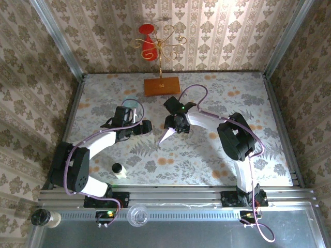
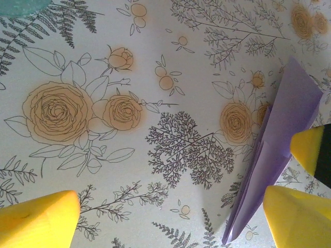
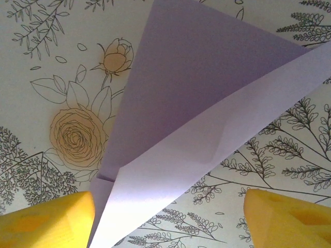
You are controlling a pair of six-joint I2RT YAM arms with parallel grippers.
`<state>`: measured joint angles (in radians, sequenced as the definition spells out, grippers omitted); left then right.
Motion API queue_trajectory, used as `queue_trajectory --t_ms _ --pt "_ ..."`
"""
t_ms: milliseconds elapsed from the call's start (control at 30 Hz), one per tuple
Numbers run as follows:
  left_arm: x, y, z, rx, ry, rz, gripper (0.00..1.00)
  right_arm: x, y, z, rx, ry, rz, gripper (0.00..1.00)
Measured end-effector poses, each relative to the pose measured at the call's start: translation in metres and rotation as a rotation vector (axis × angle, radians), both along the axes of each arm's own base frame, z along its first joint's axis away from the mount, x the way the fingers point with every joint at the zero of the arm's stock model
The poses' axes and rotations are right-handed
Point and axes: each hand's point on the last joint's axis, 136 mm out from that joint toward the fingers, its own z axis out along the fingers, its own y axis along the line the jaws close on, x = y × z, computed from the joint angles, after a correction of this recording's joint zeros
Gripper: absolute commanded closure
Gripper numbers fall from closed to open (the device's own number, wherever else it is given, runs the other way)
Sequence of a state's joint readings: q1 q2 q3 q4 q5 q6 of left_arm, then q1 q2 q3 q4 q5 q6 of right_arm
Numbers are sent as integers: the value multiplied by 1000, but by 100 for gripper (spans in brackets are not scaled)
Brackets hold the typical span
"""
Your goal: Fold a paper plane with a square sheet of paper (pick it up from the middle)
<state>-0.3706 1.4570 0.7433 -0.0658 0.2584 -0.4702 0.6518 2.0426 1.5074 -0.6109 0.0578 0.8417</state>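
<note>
Both jaw pairs are standing wide apart, gripping nothing. Right gripper (image 3: 168, 219) is straddling the paper plane (image 3: 207, 103); left gripper (image 2: 168, 219) is hovering to the left of it, clear of its nose. Plane is lying flat mid-tabletop (image 1: 207, 165), long axis running diagonally, nose pointing toward the near left corner. Wooden board (image 1: 162, 86) is sitting well apart at the far edge. Bare tabletop is lying open toward the near and right edges.

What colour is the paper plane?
Paper plane: pale lilac, best in right wrist view.
</note>
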Motion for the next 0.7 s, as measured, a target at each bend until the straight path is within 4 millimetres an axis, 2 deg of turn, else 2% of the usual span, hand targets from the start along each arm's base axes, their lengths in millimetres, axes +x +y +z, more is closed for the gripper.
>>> queue_trajectory --t_ms 100,467,700 --pt "0 -1 0 -4 1 -4 7 1 0 -1 -5 1 -2 24" --pt "-1 -2 -7 -4 20 -9 7 -2 -11 -4 -48 11 -41 39" --pt "-2 -3 -11 -4 32 -13 7 -10 -19 -9 -67 30 -76 56"
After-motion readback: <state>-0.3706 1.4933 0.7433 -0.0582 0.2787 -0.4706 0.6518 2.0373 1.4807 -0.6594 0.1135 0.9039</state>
